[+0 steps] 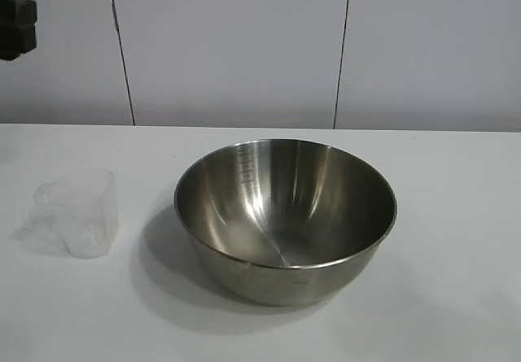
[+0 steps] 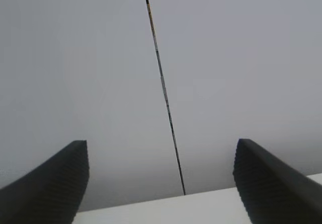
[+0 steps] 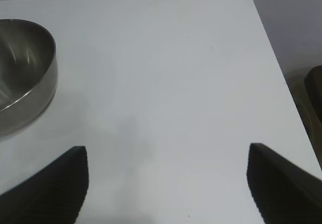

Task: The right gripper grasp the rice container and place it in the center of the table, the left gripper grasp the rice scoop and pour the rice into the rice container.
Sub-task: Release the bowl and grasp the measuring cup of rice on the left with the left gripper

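The rice container (image 1: 285, 220), a large shiny steel bowl with marks inside, stands upright near the middle of the white table (image 1: 456, 215). It looks empty. Its rim also shows in the right wrist view (image 3: 25, 78). The rice scoop (image 1: 77, 211), a small frosted plastic cup, stands on the table to the bowl's left. I cannot make out any rice. My left gripper (image 2: 161, 148) is open and empty, facing the wall above the table's edge. My right gripper (image 3: 168, 151) is open and empty over bare table, apart from the bowl.
A black part of the left arm (image 1: 16, 27) shows at the exterior view's upper left edge. A grey panelled wall (image 1: 244, 45) stands behind the table. The table's rounded corner (image 3: 246, 0) and side edge show in the right wrist view.
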